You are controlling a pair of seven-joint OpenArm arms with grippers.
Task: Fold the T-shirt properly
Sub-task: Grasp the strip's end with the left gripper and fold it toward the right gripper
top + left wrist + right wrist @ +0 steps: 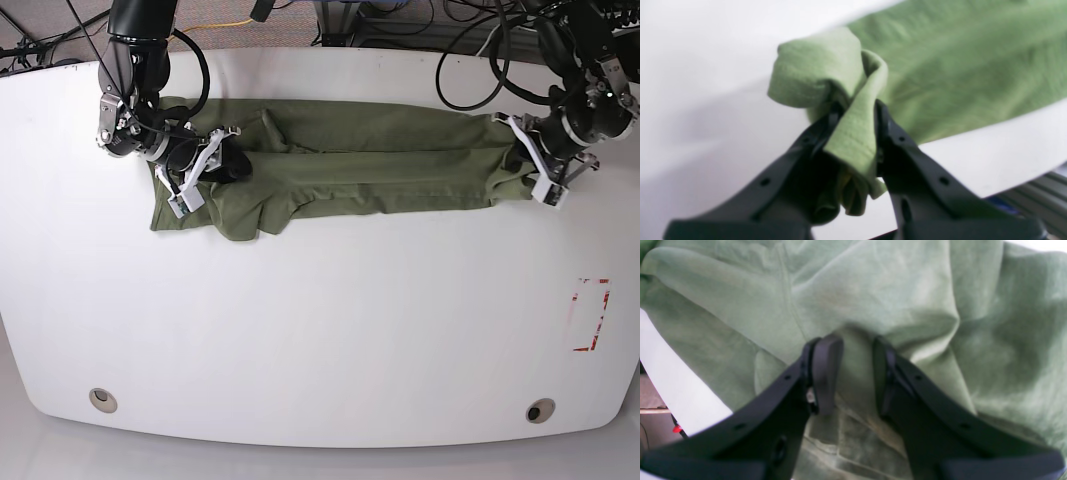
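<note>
The white table (320,330) fills nearly the whole base view, a broad rounded slab with two small round fittings (100,399) near its front edge and a red-marked rectangle (590,315) toward the side of the left arm. Across its far half lies the T-shirt (350,150), olive green and wrinkled, folded lengthwise into a long band that stretches from one pincer to the other (the band is fuller and more rumpled at the right arm's end). The left gripper (855,106) sits at the band's narrow end, near the table's edge, and is clenched on a bunched fold of the cloth: in the left wrist view a hemmed strip of fabric runs up between its two black fingers (900,140), curls over their tips and hangs down behind them, while the rest of the shirt spreads away above and to the right of the jaws, flat on the white surface. The right gripper (857,343) is at the opposite end, held above the table at the wide rumpled part of the shirt; its black fingers (825,370) stand partly apart with a ridge of green fabric rising between them, and the cloth fills the right wrist view on all sides of the pincer. Whether that ridge is truly pinched cannot be told. Dark cables (480,50) trail beyond the table's far edge, behind both arms.
</note>
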